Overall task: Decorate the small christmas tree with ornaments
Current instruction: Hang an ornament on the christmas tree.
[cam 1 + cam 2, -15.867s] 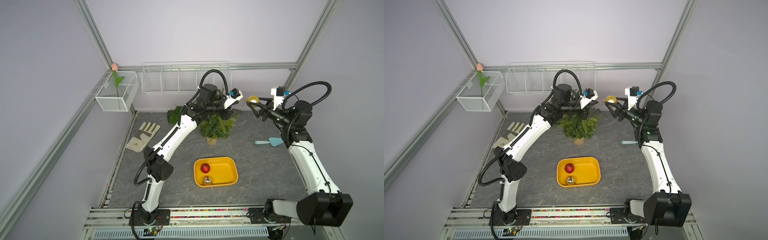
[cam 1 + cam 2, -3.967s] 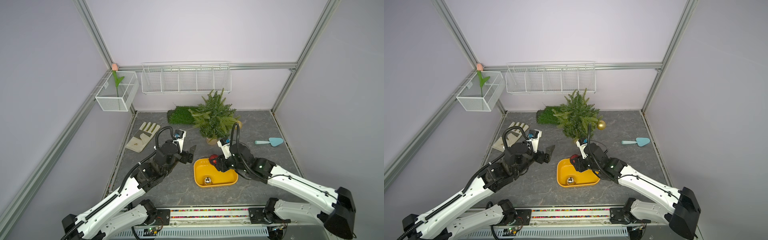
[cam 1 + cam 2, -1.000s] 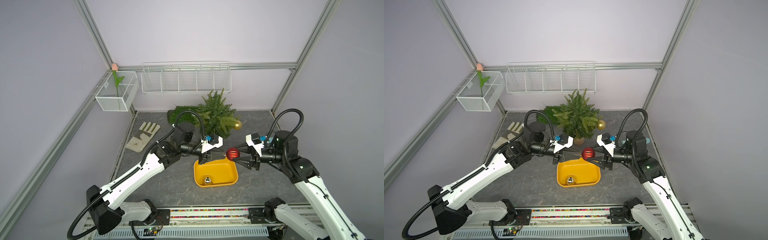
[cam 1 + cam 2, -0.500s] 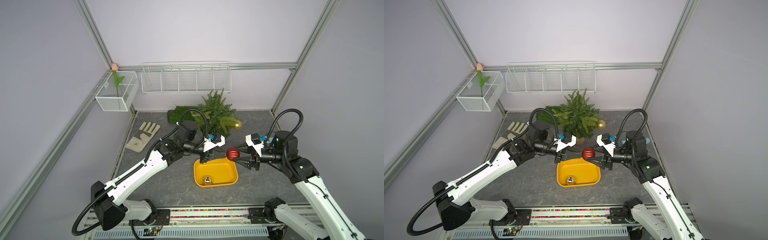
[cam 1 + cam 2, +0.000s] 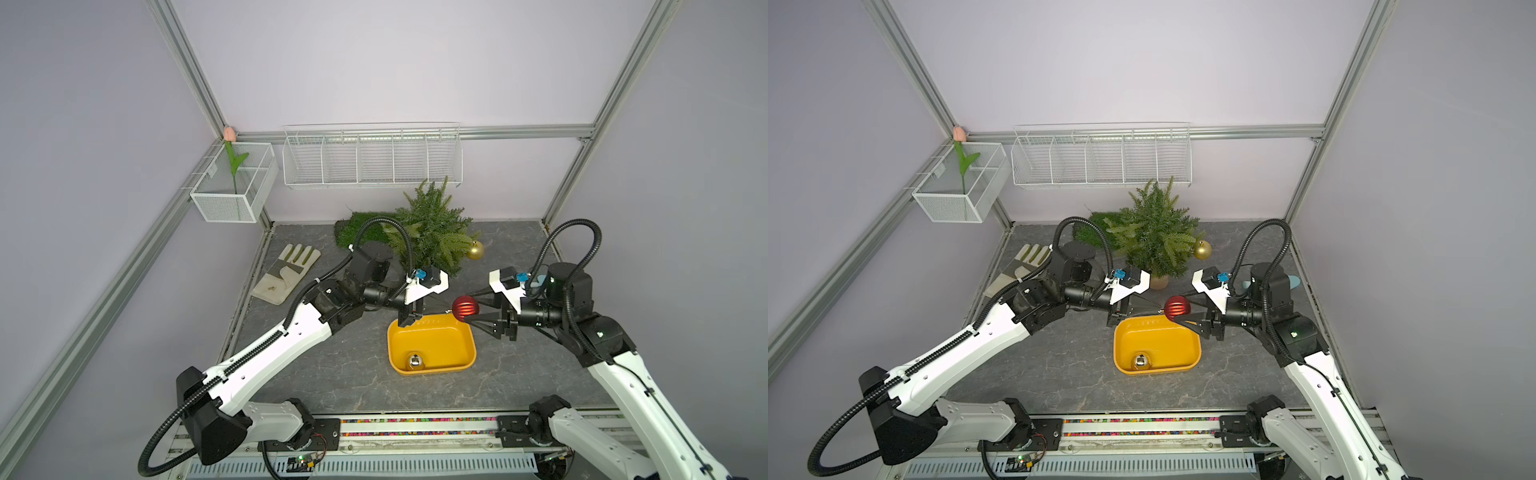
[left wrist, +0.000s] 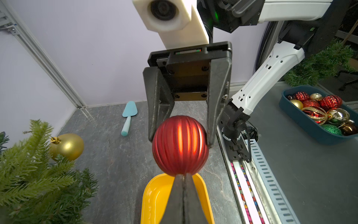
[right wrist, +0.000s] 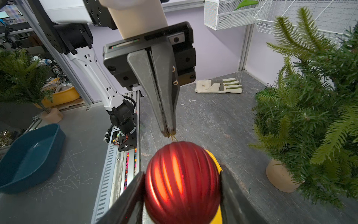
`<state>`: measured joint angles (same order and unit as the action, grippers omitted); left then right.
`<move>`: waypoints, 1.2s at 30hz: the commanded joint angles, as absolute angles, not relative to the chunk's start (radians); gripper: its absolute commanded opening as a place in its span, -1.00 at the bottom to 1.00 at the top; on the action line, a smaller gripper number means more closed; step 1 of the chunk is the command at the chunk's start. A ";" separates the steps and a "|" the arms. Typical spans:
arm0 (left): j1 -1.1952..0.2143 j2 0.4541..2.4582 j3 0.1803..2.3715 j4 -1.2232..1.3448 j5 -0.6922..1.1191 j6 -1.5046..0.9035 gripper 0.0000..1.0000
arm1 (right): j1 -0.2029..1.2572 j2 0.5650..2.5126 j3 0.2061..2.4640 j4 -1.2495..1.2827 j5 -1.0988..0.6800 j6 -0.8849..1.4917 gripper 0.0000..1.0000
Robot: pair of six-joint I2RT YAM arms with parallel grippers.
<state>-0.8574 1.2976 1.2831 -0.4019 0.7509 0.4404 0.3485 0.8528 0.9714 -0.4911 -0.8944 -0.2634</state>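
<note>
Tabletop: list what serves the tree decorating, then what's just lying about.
Job: small christmas tree, gold bauble, red bauble, silver bauble, yellow tray.
Lying about: glove, blue scoop, grass mat.

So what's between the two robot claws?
The red ornament. The right gripper clamps it; the left gripper pinches its gold loop, seen in the right wrist view.

Bright, even light; sharp in the middle, stretched at the edges.

You get soft, diffuse light from overhead in both top views, leaving only faint shadows on the tabletop [image 5: 353,374]. In your wrist views the red ornament [image 6: 180,145] carries orange glare streaks, wide-angle stretch tilts the frame post [image 6: 44,58] at the upper left of the frame, and the ornament looks slightly soft in the right wrist view.
</note>
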 commanded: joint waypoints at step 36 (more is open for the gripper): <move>-0.791 1.296 1.204 -0.257 0.440 0.350 -1.00 | 0.396 1.001 0.873 -0.161 -0.646 -0.035 -0.29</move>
<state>-0.7975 1.2987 1.2102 -0.2810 0.4530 0.3443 0.3893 0.9901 0.8577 -0.1867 -0.6655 -0.0330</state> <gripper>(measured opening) 0.050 0.573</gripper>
